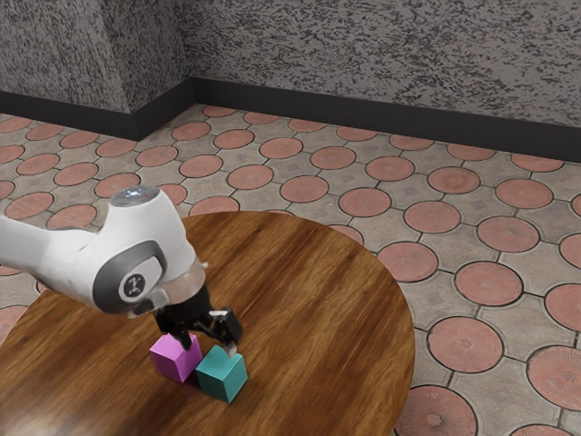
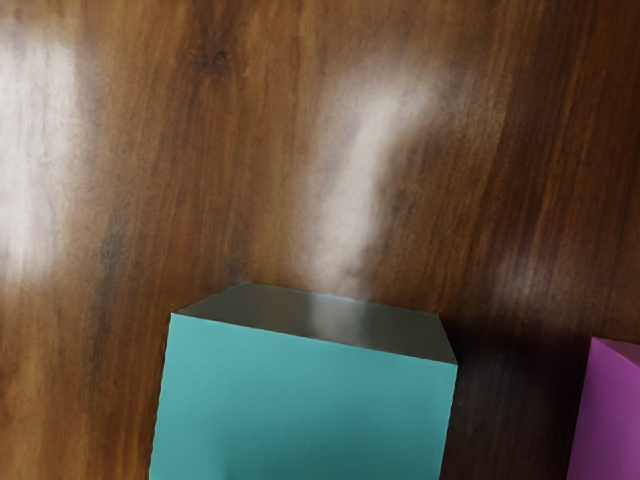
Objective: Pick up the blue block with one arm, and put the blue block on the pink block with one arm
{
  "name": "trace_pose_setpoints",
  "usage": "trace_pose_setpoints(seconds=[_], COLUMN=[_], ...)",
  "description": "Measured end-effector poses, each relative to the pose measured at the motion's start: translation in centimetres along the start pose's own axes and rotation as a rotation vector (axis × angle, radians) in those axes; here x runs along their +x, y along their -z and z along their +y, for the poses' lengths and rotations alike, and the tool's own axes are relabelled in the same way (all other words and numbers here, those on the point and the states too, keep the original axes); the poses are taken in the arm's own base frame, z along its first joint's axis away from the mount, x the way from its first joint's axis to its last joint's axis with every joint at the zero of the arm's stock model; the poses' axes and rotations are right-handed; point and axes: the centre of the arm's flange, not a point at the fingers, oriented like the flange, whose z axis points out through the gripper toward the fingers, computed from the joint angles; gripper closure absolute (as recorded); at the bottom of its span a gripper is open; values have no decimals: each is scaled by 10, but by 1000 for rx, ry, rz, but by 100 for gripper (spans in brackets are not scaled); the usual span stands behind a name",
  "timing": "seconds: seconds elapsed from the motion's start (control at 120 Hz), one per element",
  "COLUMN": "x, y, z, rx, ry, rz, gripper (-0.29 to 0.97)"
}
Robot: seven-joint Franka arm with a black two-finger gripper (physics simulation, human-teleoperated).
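1. My arm (image 1: 64, 254): glossy white shell, rounded links.
2. Wrist jnt: grey ring w/ white disc and small dark mark; pale grey cap up top.
3. Gripper (image 1: 209, 341): black, boxy.

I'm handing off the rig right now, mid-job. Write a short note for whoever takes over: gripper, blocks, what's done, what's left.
Gripper: open, holding nothing, low over the two blocks.
Blue block: teal in the render, flat on the wooden table, just under the hand in the wrist view.
Pink block: on the table close beside the blue one; the wrist view shows a strip of wood between them.
Done: approach only; nothing grasped or lifted.
Left: close on the blue block, lift it, set it on the pink block, release.
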Motion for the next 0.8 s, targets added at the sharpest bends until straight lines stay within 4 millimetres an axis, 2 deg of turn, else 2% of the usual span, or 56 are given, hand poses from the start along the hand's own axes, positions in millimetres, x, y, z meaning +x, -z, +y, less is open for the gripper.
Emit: trace_pose_setpoints(seconds=[0.15,0.617,0.8], x=[7,14,8], y=[-4,-5,-7], z=[-5,-13,-18], rx=[42,-67,-93], ry=[59,-98,-116], rz=[57,60,101], gripper=[0,0,0])
